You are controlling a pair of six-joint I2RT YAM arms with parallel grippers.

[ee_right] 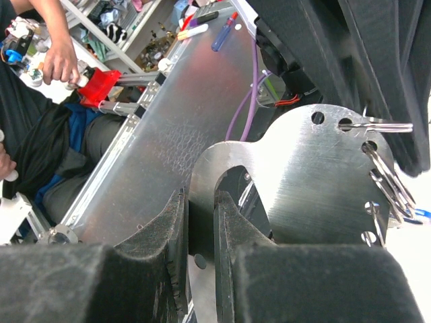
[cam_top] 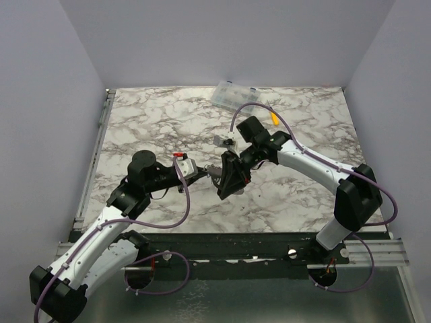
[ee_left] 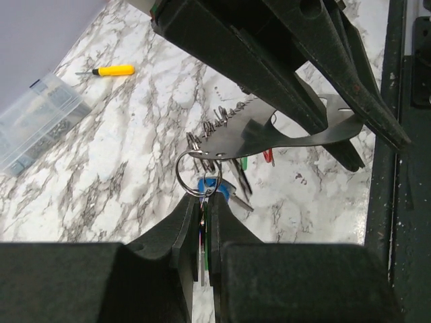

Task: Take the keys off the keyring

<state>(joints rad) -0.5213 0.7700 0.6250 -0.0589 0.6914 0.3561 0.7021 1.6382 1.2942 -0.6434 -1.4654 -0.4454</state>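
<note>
Above the table (cam_top: 148, 121), right gripper (ee_right: 201, 229) clamps the keyring (ee_right: 303, 182), left gripper (ee_left: 204, 222) pinches hanging keys (ee_left: 219, 188); removal in hand, next likely needs twisting one free.

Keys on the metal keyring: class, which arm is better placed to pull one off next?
Probably left: the left gripper pinches the keys, while the right gripper clamps the keyring steady.

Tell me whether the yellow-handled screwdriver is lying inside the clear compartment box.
No, the screwdriver lies on the marble table, apart from the clear compartment box.
</note>
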